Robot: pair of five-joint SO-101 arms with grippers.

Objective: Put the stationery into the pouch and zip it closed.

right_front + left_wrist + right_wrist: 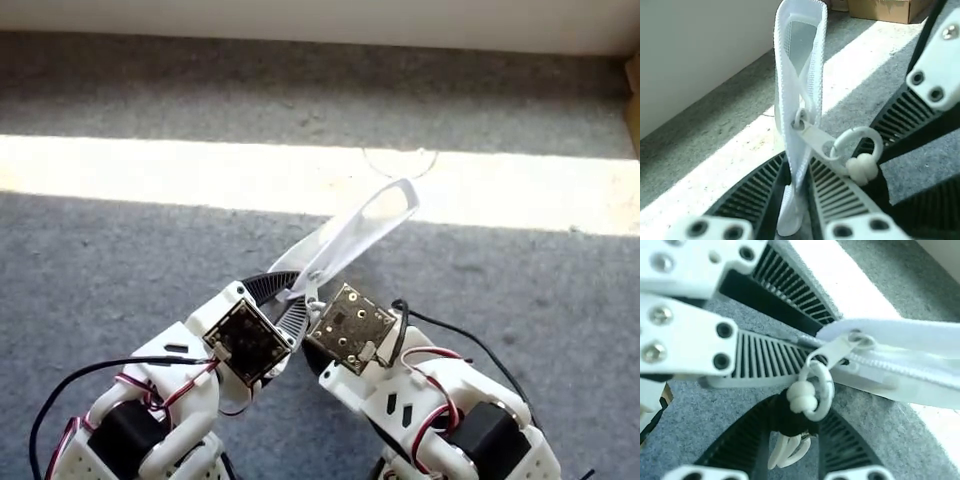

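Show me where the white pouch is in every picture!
High view: the pouch slants across the middle, up to the sunny stripe.
Left wrist view: the pouch stands pinched in the left gripper.
Right wrist view: the pouch stretches away from the right gripper.
Shared landmark: the zipper pull with its ring.

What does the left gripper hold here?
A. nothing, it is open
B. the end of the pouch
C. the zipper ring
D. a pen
B: in the left wrist view the left gripper is shut on the end of the white pouch, and the zipper ring lies outside its grip.
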